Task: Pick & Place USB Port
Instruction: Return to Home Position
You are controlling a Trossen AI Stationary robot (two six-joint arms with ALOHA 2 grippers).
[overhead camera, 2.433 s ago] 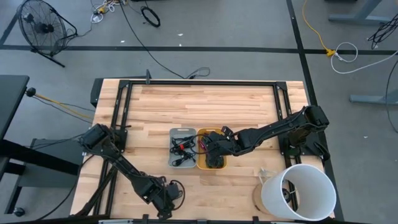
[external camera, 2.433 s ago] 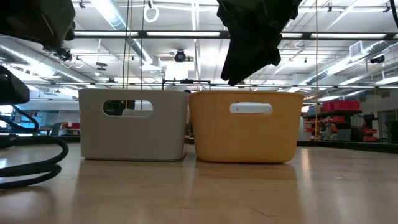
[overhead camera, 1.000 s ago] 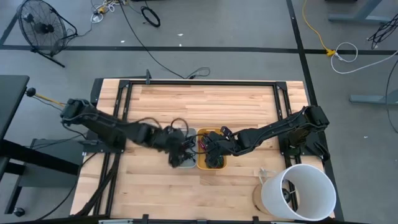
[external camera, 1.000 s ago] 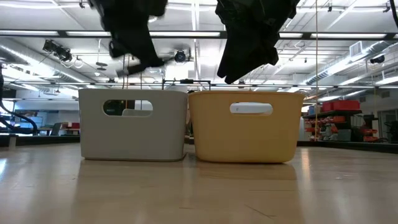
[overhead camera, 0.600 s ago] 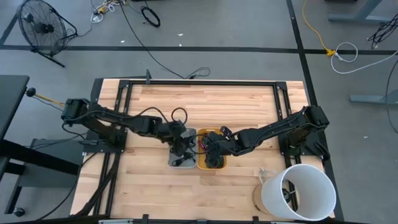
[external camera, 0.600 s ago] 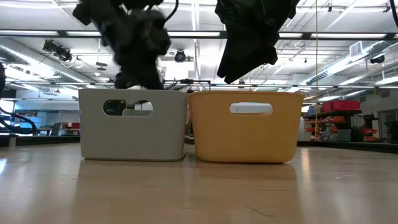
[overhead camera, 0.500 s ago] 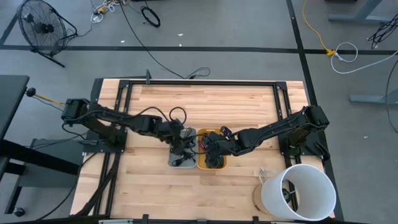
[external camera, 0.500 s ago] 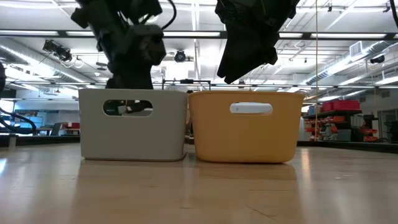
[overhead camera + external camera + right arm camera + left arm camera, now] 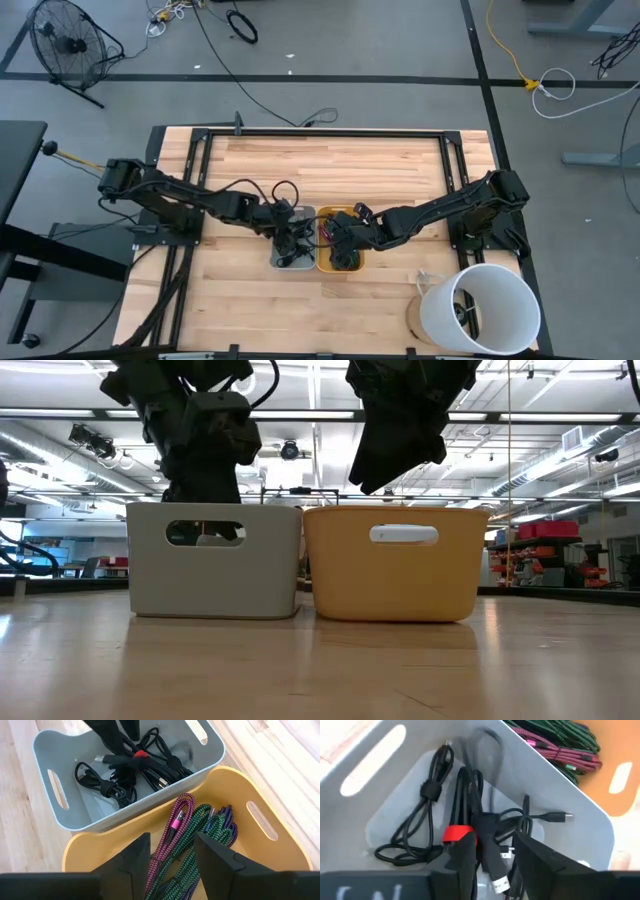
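High view is showing the left gripper (image 9: 291, 235) hanging right over the grey plastic bin (image 9: 276, 256) near the middle of the pale wooden table (image 9: 330, 170). Looking through the left wrist view, its fingers (image 9: 465, 862) are standing spread apart inside the grey plastic bin, one on each side of a black charger cable bundle with a red band (image 9: 470, 817), which is lying on the bin floor. More bundled black cables (image 9: 422, 822) are lying beside it in the same bin.

Pressed up against the grey plastic bin's side is sitting a yellow plastic bin (image 9: 390, 580), and the right gripper (image 9: 171, 840) is hovering above that one, fingers parted and gripping nothing. Braided pink, green and blue cables (image 9: 192, 827) are lying in the yellow plastic bin.
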